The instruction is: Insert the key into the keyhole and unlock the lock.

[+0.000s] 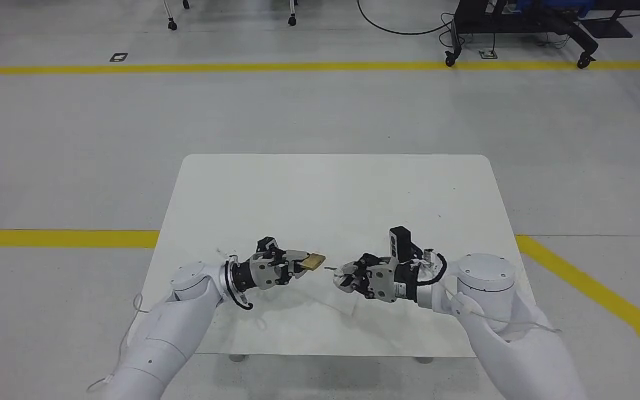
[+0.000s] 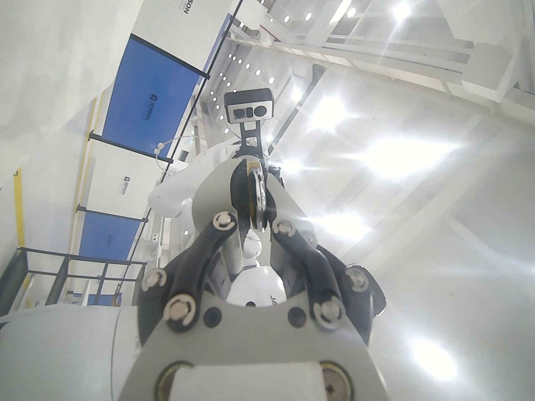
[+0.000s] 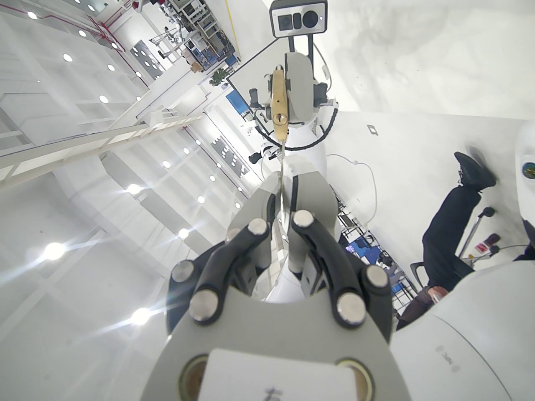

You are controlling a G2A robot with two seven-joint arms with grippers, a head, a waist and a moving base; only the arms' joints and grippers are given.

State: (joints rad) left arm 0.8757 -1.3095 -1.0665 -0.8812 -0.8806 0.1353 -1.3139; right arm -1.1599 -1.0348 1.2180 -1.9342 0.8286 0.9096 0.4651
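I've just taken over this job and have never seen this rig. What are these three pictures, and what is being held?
This is a two-armed robot at a white table. The top view looks down from above the arms. Each wrist view looks along one arm's own end effector. The left end effector is shut on the brass lock, over the table. The right end effector is shut on the thin key, which points toward the lock's keyhole but is not yet in it.

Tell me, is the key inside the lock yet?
Out. The top view shows a gap between the key and the lock.
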